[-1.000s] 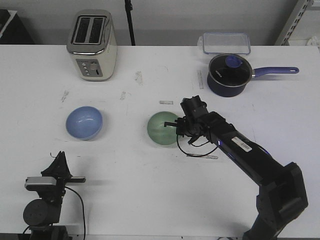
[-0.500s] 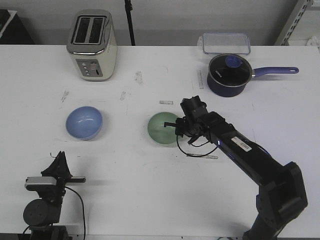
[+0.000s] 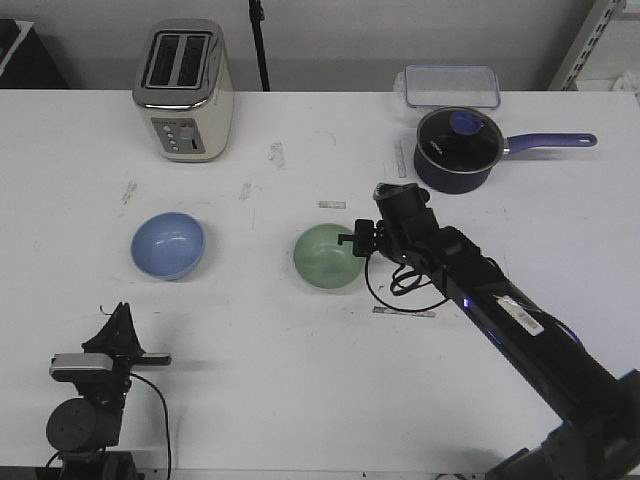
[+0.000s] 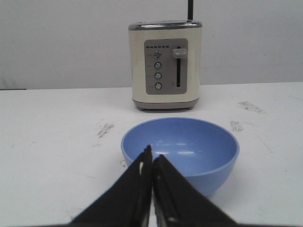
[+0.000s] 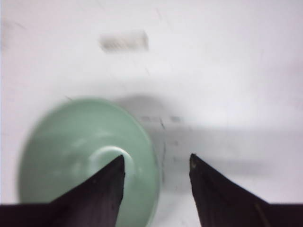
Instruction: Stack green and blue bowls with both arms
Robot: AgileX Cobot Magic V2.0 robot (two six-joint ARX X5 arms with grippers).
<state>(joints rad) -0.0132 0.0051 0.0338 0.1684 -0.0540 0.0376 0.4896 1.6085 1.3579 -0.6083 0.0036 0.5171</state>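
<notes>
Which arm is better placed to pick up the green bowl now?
Right. The right hand is open, raised above the green bowl's rim, while the left hand is shut, parked facing the blue bowl.

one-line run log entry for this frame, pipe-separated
phase: retreat | right gripper: open, above green bowl rim | left gripper: shut, facing blue bowl | bowls: apart, unstacked

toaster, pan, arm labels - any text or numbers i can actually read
None can be read.
Toaster: button marks and a dotted scale, too small to read.
Pan: light mark on its side, too small.
Right arm label: white, print blurred.
Bowls: no markings visible.
</notes>
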